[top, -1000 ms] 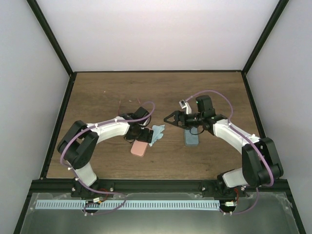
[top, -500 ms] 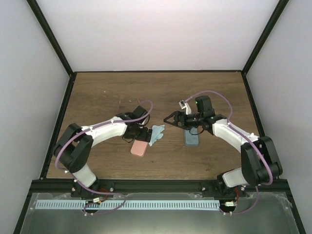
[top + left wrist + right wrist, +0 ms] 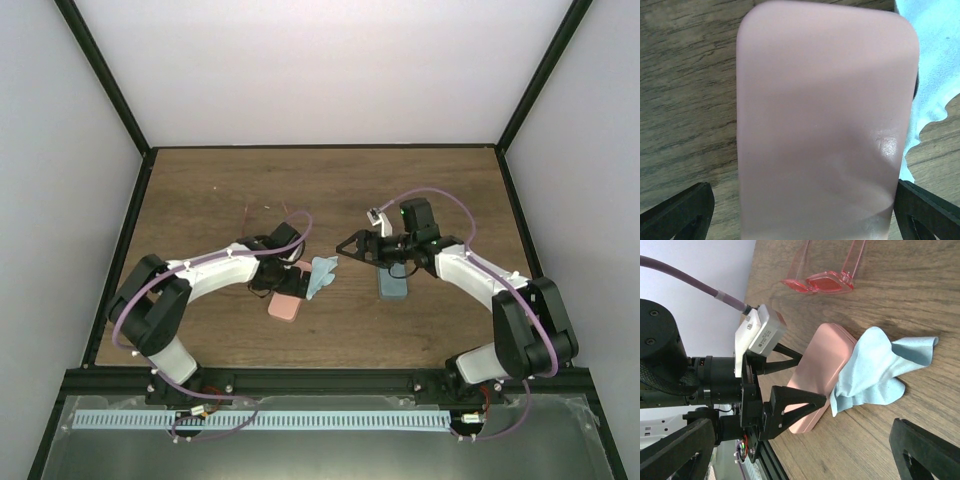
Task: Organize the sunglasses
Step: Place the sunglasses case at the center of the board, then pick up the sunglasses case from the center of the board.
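Sunglasses (image 3: 822, 282) behind left case (image 3: 825, 125); cloth (image 3: 880, 367) touching its right edge; right case (image 3: 393, 286) farther right; all on table (image 3: 420, 180).

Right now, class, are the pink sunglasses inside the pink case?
No, the sunglasses lie on the table, apart from the pink case.

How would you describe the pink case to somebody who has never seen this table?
On the wooden table, look below the open left gripper. The pink case lies flat there, a rounded oblong with a light blue cloth against its side. The other case, by the right arm, is grey-blue.
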